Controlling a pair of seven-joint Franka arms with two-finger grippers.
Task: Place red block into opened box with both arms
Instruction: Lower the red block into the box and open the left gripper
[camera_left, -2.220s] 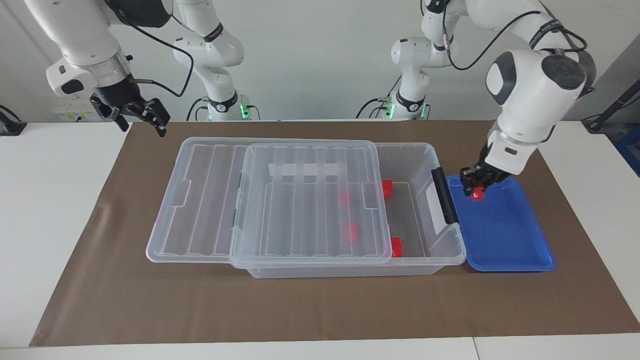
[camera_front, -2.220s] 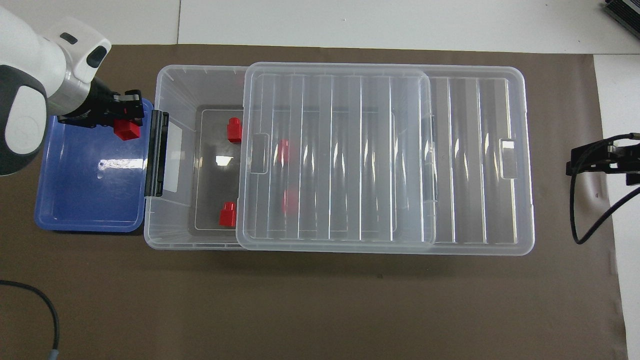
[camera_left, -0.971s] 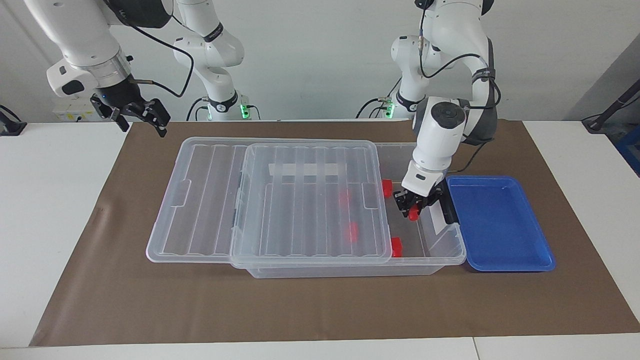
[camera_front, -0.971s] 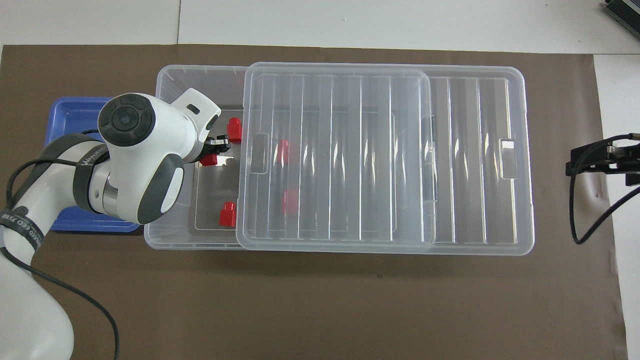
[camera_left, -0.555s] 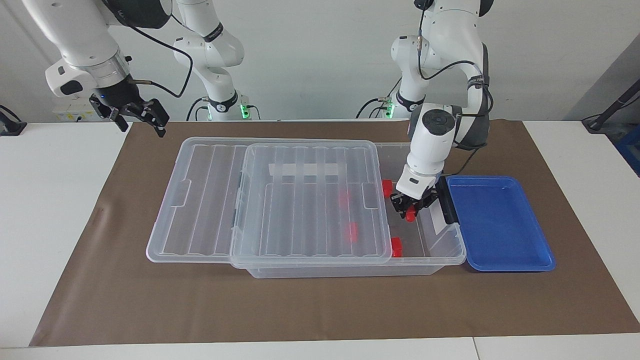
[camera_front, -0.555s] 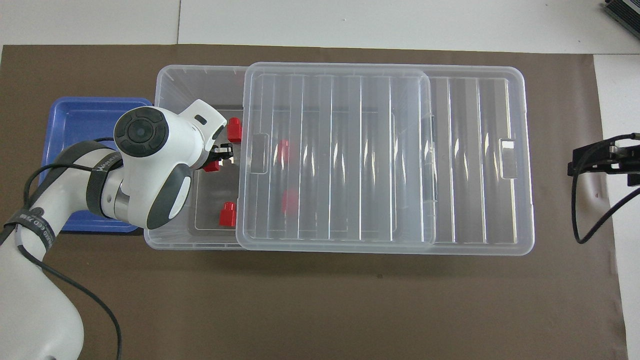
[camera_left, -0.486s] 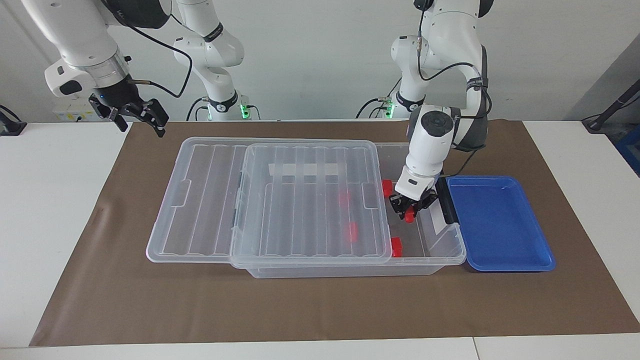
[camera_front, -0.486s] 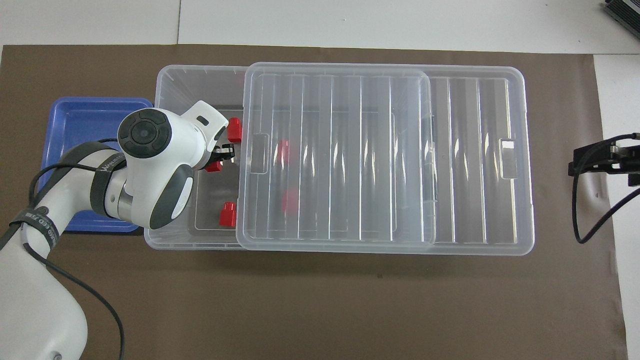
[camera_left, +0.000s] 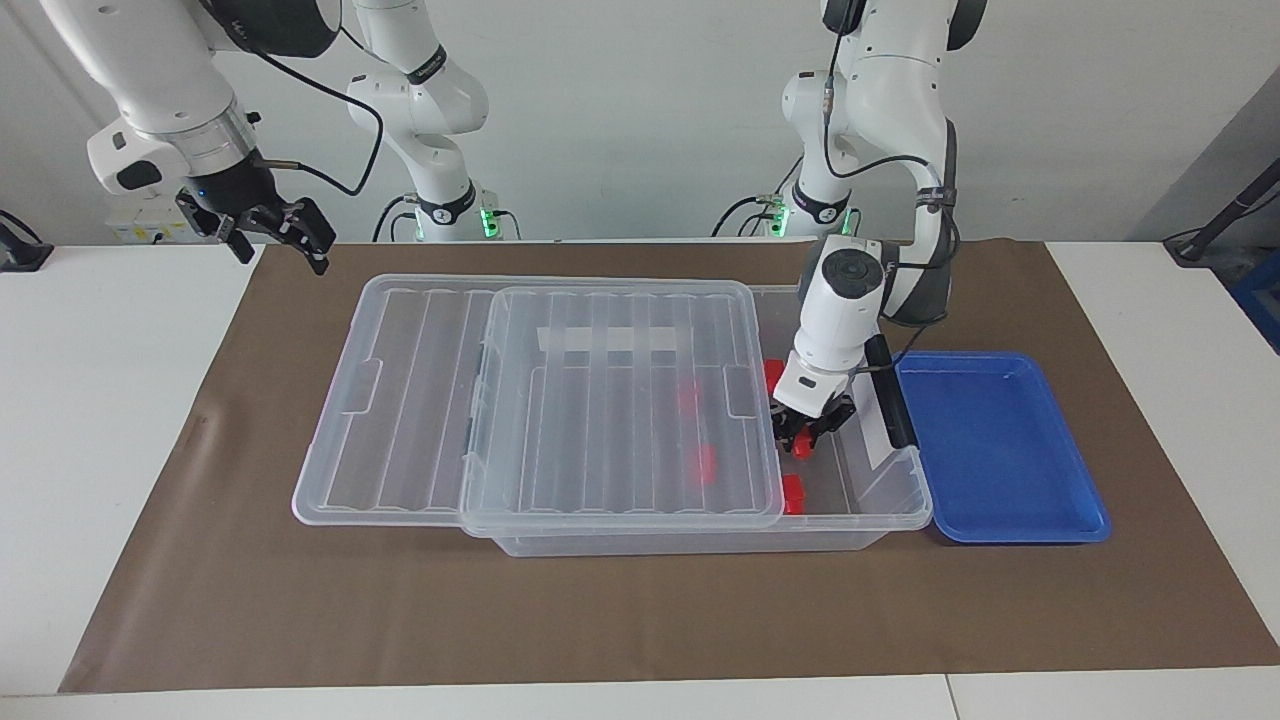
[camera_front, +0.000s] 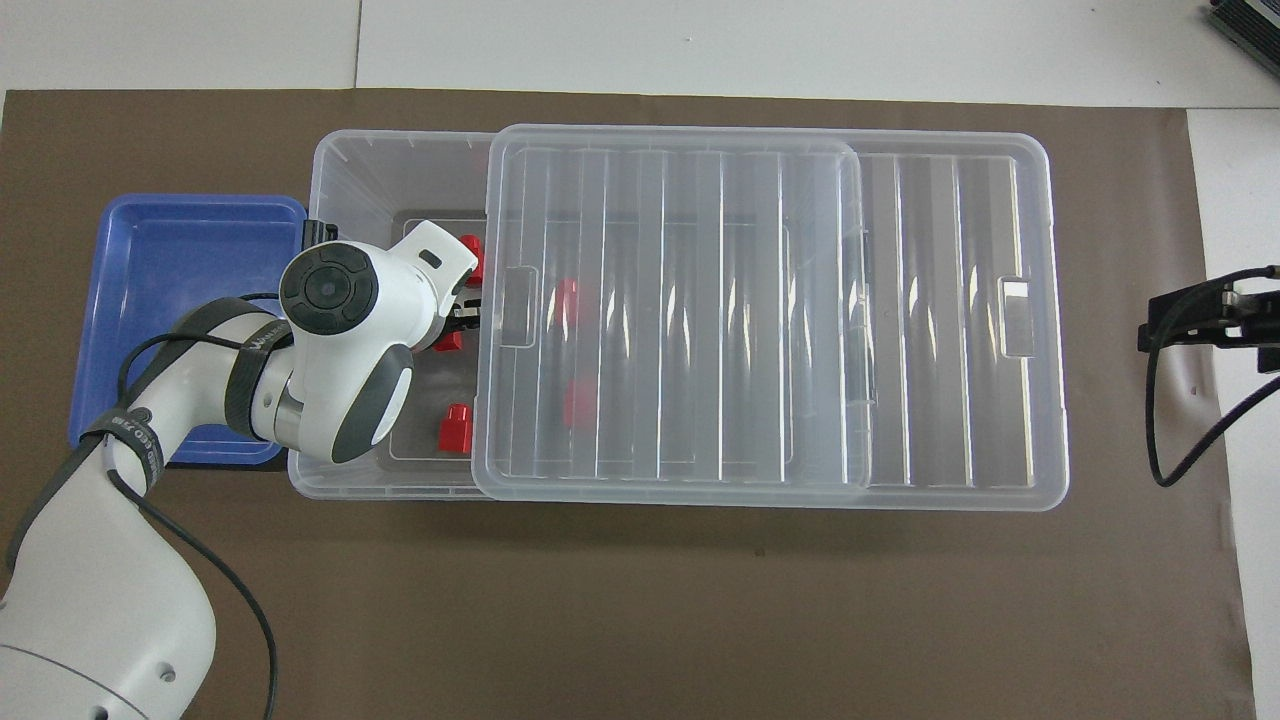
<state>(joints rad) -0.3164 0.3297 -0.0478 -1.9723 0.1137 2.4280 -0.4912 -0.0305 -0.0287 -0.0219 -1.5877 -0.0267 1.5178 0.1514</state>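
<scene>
Now pinching the red block between pressed-in jaws, with the left gripper set low in the uncovered end of the box, just beside the edge of the slid-back lid. Cannot tell whether the block touches the box floor yet.

Marks a clear shift from 2 seconds ago: then hovering over the blue tray with the same block, since carried across the black handle and lowered into the opening. Sinks a little further and edges toward the lid over the last half second, too.

Means the carry is all but done, by the look of it; leaves only the release and the lift out. Calls for some care on opening, with the lid edge so close.

Outward from there: 2 more red blocks lying in the open end, one nearer the robots and one farther, plus 2 showing through the lid. Shows no block on the tray, which sits touching the box at the left arm's end.

Waiting well apart: right gripper, jaws spread, up over the surface at the right arm's end, unchanged throughout.
</scene>
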